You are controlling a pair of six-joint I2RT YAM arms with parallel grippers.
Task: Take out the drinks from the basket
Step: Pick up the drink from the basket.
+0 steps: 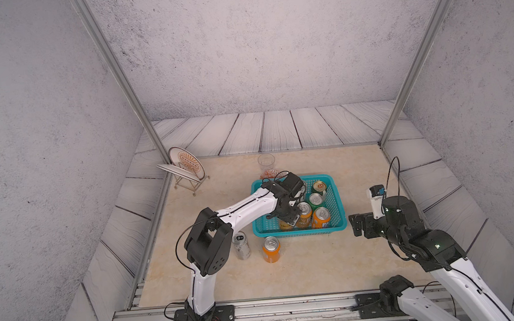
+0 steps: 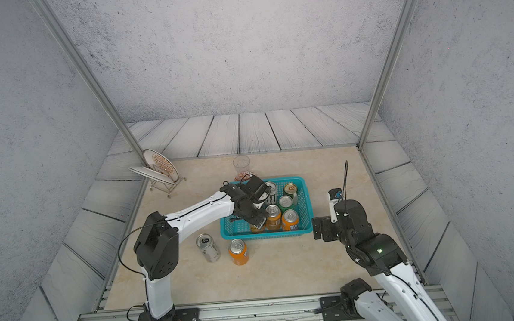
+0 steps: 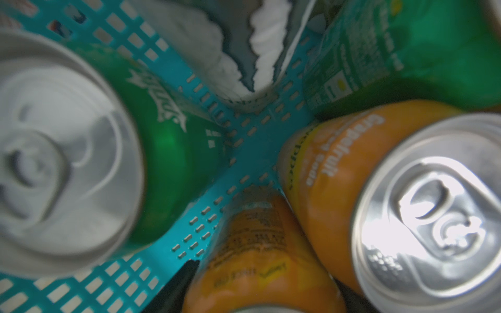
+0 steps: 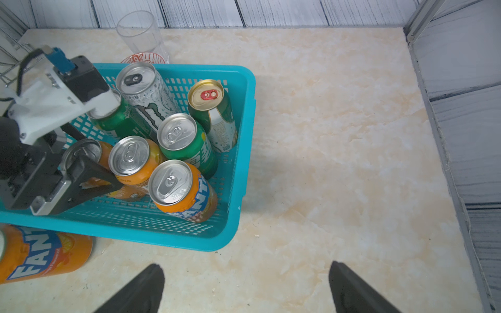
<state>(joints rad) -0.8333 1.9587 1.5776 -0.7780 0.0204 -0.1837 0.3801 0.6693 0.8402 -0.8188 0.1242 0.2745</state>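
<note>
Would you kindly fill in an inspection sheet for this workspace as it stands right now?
Surface: beige marble-look tabletop, no spills seen.
Job's things: teal basket holds seven cans; a silver can and an orange can stand outside it.
Clutter: glass cup and patterned bowl behind the basket; plate rack at back left.
Claws: left claw down in the basket, jaws astride a near-corner can, grip unconfirmed; right claw open over bare table.
Cables: black cable loops on both arms, none seen snagged.
Surroundings: grey walls, aluminium posts.
</note>
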